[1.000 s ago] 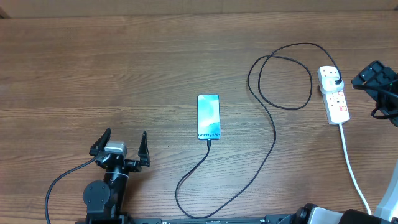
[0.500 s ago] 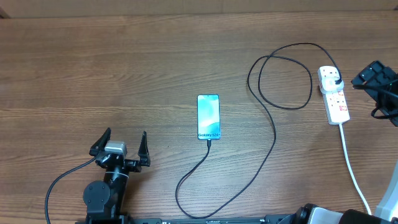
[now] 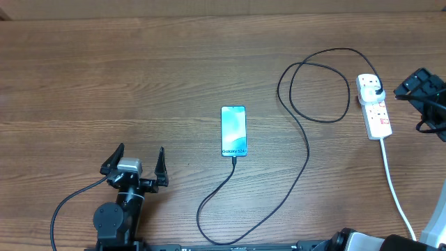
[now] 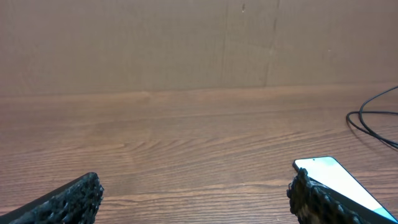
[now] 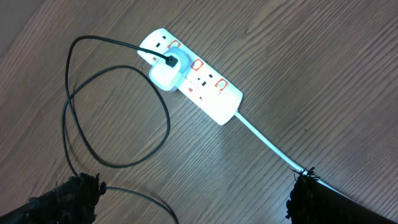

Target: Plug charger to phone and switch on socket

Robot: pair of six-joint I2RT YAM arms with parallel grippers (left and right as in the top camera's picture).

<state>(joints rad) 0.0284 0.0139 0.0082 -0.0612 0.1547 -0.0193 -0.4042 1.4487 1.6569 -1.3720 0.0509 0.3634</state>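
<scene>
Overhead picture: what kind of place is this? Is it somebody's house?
Probably a robot workbench or lab, not a house. A wooden table holds a phone, a charger cable and a white power strip, and the left gripper and right gripper are open above it.

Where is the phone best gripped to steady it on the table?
Probably across its two long edges, from straight above, on the half away from the charger. The phone lies flat, screen up, so only its thin sides offer purchase, and the charger's cable leaves its near short edge, where a grip would foul it.
</scene>
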